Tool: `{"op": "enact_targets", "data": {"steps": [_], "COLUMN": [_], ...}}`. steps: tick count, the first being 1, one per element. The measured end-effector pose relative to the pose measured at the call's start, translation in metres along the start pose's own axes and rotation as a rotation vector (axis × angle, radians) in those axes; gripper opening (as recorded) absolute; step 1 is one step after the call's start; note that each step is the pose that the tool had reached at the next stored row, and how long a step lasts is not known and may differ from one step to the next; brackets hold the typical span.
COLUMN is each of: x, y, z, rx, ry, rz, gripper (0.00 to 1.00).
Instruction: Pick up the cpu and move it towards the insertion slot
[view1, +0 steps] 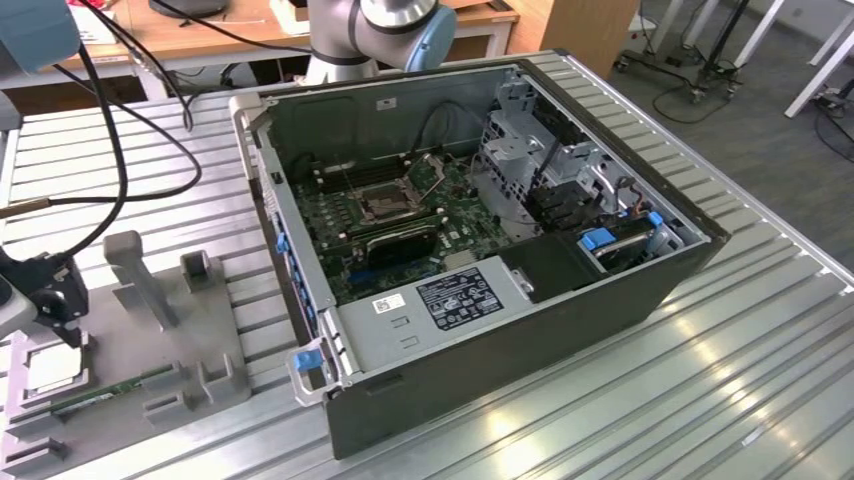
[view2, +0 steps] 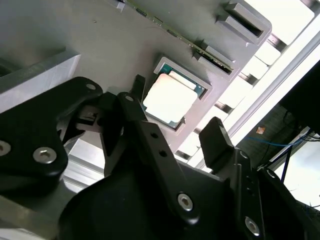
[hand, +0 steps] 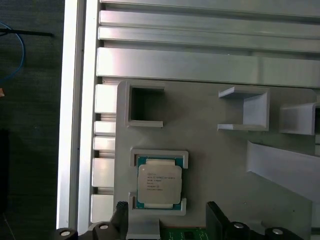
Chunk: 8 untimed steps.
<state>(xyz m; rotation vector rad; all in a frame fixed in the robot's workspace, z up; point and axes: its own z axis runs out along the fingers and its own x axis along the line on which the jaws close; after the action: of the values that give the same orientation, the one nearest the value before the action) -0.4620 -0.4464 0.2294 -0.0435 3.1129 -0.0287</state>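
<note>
The cpu (view1: 54, 366), a flat square chip with a pale silvery top, lies in a square recess of the grey plastic tray (view1: 147, 345) at the exterior view's left. Both wrist views show the cpu (view2: 170, 97) (hand: 159, 182) seated in that recess. My gripper (view1: 63, 325) (view2: 177, 105) (hand: 167, 210) hangs just above it, open. One black finger (view2: 139, 85) stands on each side of the chip and nothing is held. The insertion slot (view1: 387, 205), a shiny metal frame with a dark centre, sits on the green circuit board inside the open computer case, well off to the exterior view's right of my gripper.
The dark computer case (view1: 534, 330) lies open on the slatted aluminium table (view1: 747, 400). A long green memory stick (view1: 114, 392) lies in the tray beside the cpu. Upright grey posts (view1: 140, 275) rise from the tray. Black cables (view1: 114, 150) hang over the table's far left.
</note>
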Motion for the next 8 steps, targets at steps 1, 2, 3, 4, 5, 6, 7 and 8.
{"op": "enact_targets", "data": {"steps": [1, 2, 3, 4, 5, 6, 7, 8], "x": [0.0, 0.0, 0.0, 0.0, 0.0, 0.0, 0.0, 0.0], "y": [0.0, 0.0, 0.0, 0.0, 0.0, 0.0, 0.0, 0.0001], "z": [0.0, 0.0, 0.0, 0.0001, 0.0001, 0.0001, 0.0002, 0.0011], "rx": [0.0, 0.0, 0.0, 0.0, 0.0, 0.0, 0.0, -0.0009], "ry": [0.0, 0.0, 0.0, 0.0, 0.0, 0.0, 0.0, -0.0005], "rz": [0.0, 0.0, 0.0, 0.0, 0.0, 0.0, 0.0, 0.0], "gripper": [0.7, 0.76, 0.76, 0.76, 0.82, 0.82, 0.82, 0.82]}}
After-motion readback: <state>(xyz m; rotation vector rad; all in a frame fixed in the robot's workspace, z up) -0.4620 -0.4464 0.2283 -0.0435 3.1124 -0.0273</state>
